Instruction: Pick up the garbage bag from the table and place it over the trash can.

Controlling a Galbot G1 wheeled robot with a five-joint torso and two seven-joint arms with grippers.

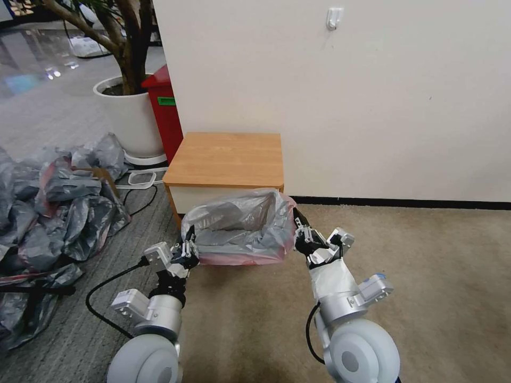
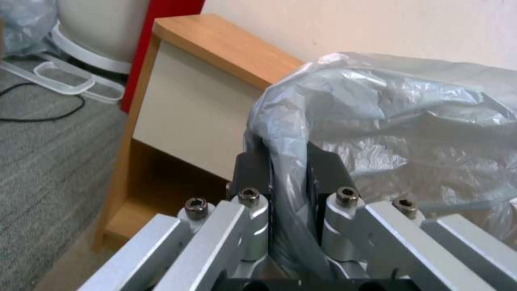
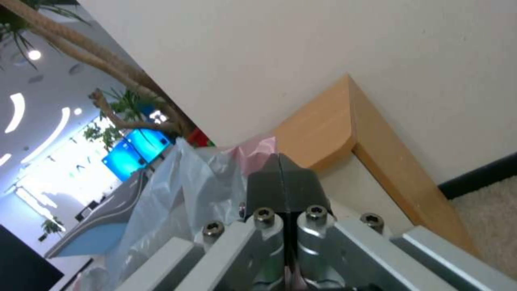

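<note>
The bag (image 1: 237, 226) hangs spread open in front of the table's (image 1: 226, 157) front edge, hiding most of the drawer front. The left gripper (image 1: 187, 250) pinches its left rim. The right gripper (image 1: 301, 232) is clamped on the pink right rim.

- A heap of crumpled grey and pink plastic bags (image 1: 50, 202) lay on the grey carpet.
- A round white plant pot (image 1: 132, 114) stood beside a tall red bin (image 1: 166, 111).
- A white hook (image 1: 333, 18) hung on the cream wall.
</note>
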